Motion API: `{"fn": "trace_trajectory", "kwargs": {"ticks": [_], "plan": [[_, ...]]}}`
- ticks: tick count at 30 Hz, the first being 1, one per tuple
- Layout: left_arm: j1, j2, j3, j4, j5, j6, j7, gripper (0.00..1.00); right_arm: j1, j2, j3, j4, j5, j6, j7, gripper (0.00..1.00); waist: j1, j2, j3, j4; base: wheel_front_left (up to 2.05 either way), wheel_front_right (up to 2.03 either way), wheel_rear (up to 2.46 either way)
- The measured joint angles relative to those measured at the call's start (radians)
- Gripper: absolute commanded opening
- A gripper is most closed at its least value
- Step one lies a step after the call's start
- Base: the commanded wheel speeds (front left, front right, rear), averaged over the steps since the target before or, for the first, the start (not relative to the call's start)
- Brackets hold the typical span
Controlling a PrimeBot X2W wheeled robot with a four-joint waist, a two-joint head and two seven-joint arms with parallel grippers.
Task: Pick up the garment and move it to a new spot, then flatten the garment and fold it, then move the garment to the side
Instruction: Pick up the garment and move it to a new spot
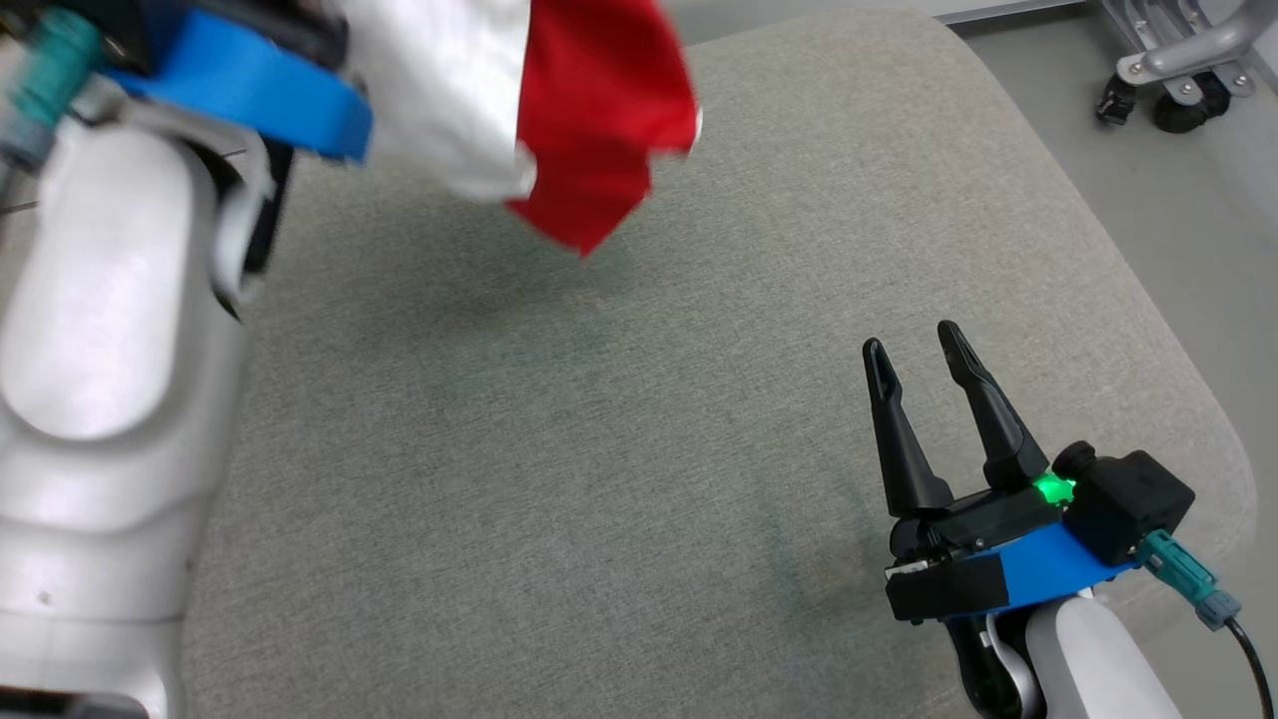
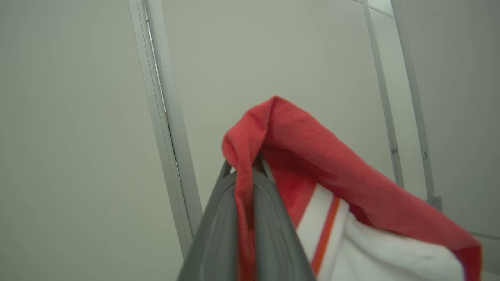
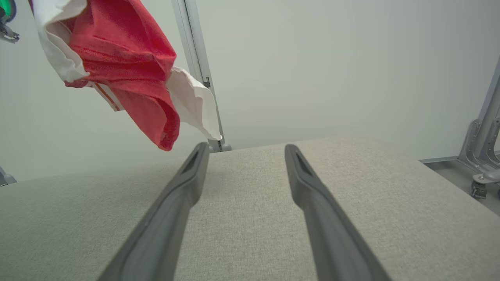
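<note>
The garment (image 1: 529, 110) is red and white cloth with a thin orange stripe. It hangs in the air above the far left of the grey cushioned surface (image 1: 639, 449), clear of it. In the left wrist view my left gripper (image 2: 245, 168) is shut on a red fold of the garment (image 2: 312, 164), which drapes down to the right. In the right wrist view the garment (image 3: 125, 66) dangles at the upper left. My right gripper (image 1: 914, 345) stands open well above the near right of the surface, nothing between its fingers (image 3: 312, 187).
My pale left forearm (image 1: 100, 350) fills the left side of the head view. A wheeled metal frame base (image 1: 1178, 70) stands on the floor at the far right, beyond the surface's rounded edge. A pale wall with a vertical metal strip (image 3: 195, 58) rises behind.
</note>
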Motion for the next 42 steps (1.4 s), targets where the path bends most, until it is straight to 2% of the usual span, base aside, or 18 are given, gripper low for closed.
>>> {"fn": "trace_trajectory", "kwargs": {"ticks": [7,21,22,23,24,33,37,42], "plan": [[0.183,-0.039,-0.096,0.101,-0.006,0.0,-0.024,0.0,0.001,0.0,-0.014,0.002,0.003,0.0,0.0,1.0,0.0001,0.0,0.0,-0.001,0.0,0.0,0.0],[0.478,-0.16,-0.185,0.242,-0.051,0.0,-0.061,0.0,-0.004,0.0,-0.012,0.026,-0.037,0.0,0.0,1.0,0.0,0.0001,-0.014,0.095,0.0,0.0,0.0],[0.495,-0.167,-0.192,0.241,-0.053,0.0,-0.062,0.22,-0.005,0.0,-0.012,0.029,-0.04,0.0,0.0,1.0,0.0,0.0001,-0.016,0.102,0.0,0.0,0.0],[0.508,-0.174,-0.195,0.235,-0.054,0.0,-0.062,0.82,-0.004,0.0,-0.01,0.031,-0.041,0.0,0.0,1.0,0.0,0.0001,-0.018,0.108,0.0,0.0,0.0],[0.516,-0.181,-0.199,0.232,-0.055,0.0,-0.062,1.0,-0.005,0.0,-0.011,0.033,-0.042,0.0,0.0,1.0,0.0,0.0001,-0.021,0.115,0.0,0.0,0.0],[0.595,-0.21,-0.233,0.074,-0.031,0.0,-0.062,1.0,0.015,0.0,-0.029,0.052,-0.053,0.0,0.0,1.0,-0.0001,0.0001,-0.08,0.18,0.0,0.0,0.0],[0.617,-0.2,-0.176,-0.024,-0.027,0.024,-0.062,1.0,0.027,0.0,-0.043,0.056,-0.061,0.0,0.0,1.0,-0.0001,0.0001,-0.105,0.218,0.0,0.0,0.0],[0.654,-0.167,-0.047,-0.126,-0.031,0.061,-0.062,1.0,0.04,0.0,-0.064,0.058,-0.08,0.0,0.0,1.0,-0.0001,0.0001,-0.136,0.269,0.0,0.0,0.0]]}}
